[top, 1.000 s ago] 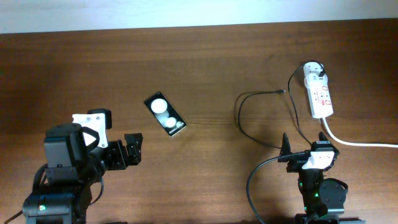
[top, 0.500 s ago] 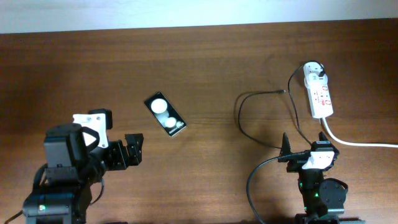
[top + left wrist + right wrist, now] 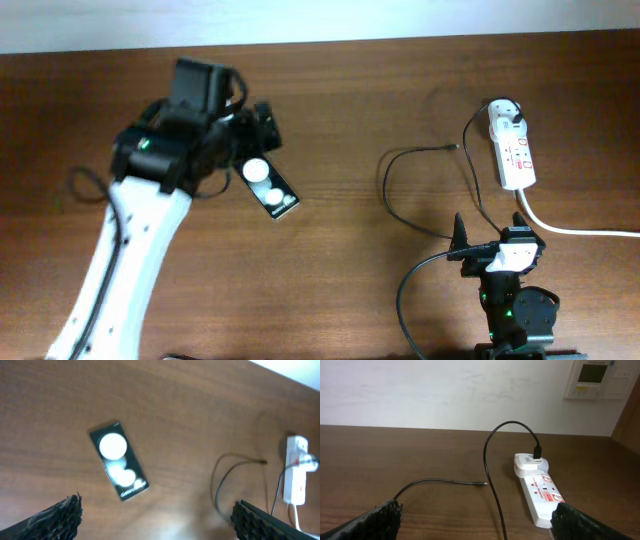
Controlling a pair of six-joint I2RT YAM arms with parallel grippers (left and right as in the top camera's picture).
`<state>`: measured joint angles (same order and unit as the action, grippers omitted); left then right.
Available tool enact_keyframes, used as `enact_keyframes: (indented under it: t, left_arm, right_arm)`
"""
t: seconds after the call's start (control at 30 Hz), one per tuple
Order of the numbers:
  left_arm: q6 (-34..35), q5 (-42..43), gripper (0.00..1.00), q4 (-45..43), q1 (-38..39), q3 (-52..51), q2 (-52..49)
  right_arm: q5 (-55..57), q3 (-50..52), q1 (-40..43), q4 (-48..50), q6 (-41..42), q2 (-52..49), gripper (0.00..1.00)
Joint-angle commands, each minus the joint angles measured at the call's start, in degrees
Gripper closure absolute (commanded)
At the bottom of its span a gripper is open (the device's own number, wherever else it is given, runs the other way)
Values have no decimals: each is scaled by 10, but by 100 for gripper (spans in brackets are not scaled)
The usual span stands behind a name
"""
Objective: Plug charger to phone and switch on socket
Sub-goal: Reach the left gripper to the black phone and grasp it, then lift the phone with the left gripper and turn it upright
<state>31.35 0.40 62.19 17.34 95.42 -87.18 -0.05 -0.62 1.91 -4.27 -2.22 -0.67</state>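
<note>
The phone (image 3: 268, 187) lies face up on the brown table, left of centre; it also shows in the left wrist view (image 3: 119, 466). My left gripper (image 3: 262, 128) is open and hovers above the phone's far end, holding nothing (image 3: 160, 525). The socket (image 3: 512, 150) lies at the far right with the charger's white plug head (image 3: 505, 115) in it. The charger cable (image 3: 385, 185) loops left, and its free connector tip (image 3: 458, 147) rests on the table. My right gripper (image 3: 498, 238) is open and empty (image 3: 475, 520), near the front edge, with the socket (image 3: 540, 492) and the connector tip (image 3: 481, 483) ahead of it.
The socket's thick white cord (image 3: 570, 228) runs off the right edge. A pale wall lies behind the table, with a wall control panel (image 3: 597, 377) at the right. The charger cable passes under the right gripper.
My left arm has swung up from the front left corner to above the phone, its gripper still open. The right arm, phone, cable and socket have not moved.
</note>
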Motion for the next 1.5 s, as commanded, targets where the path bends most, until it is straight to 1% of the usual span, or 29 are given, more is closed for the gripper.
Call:
enact_keyframes:
  t: [0.0, 0.1, 0.27, 0.33, 0.37, 0.43, 0.47, 0.6, 0.7, 0.77, 0.87, 0.9, 1.0, 1.2, 1.47]
  left_arm:
    - [94, -82, 1, 15, 19, 74, -85]
    - [173, -88, 1, 20, 20, 78, -153]
    - [179, -92, 1, 20, 20, 78, -254]
    - [180, -80, 1, 31, 20, 78, -280]
    - [212, -70, 1, 50, 20, 78, -294]
    - [316, -73, 1, 99, 20, 77, -317]
    - [320, -73, 1, 99, 20, 77, -324]
    - [313, -55, 1, 99, 19, 76, -349]
    - [259, -40, 1, 78, 16, 66, -358]
    - [254, -33, 1, 77, 1, 59, -358]
    - [194, 36, 1, 42, -32, 50, -358]
    - [186, 48, 1, 36, -37, 47, -358]
    - [186, 47, 1, 25, -36, 39, -358]
    - [187, 45, 1, -27, -36, -30, -358]
    - [187, 41, 1, -61, -34, -36, -378]
  right_arm:
    - [3, 3, -5, -3, -4, 3, 1]
    - [3, 3, -5, -3, -4, 4, 1]
    - [3, 3, -5, -3, -4, 3, 1]
    - [3, 3, -5, -3, -4, 3, 1]
    - [3, 3, -5, -3, -4, 3, 1]
    - [3, 3, -5, -3, -4, 4, 1]
    - [3, 3, -5, -3, -3, 3, 1]
    - [3, 3, -5, -3, -4, 3, 1]
    - [3, 3, -5, -3, -3, 3, 1]
    - [3, 3, -5, -3, -3, 3, 1]
    - [3, 3, -5, -3, -4, 3, 1]
    - [3, 3, -5, -3, -4, 3, 1]
    - [3, 3, -5, -3, -4, 3, 1]
    - [3, 3, -5, -3, -4, 3, 1]
    - [3, 3, -5, -3, -3, 3, 1]
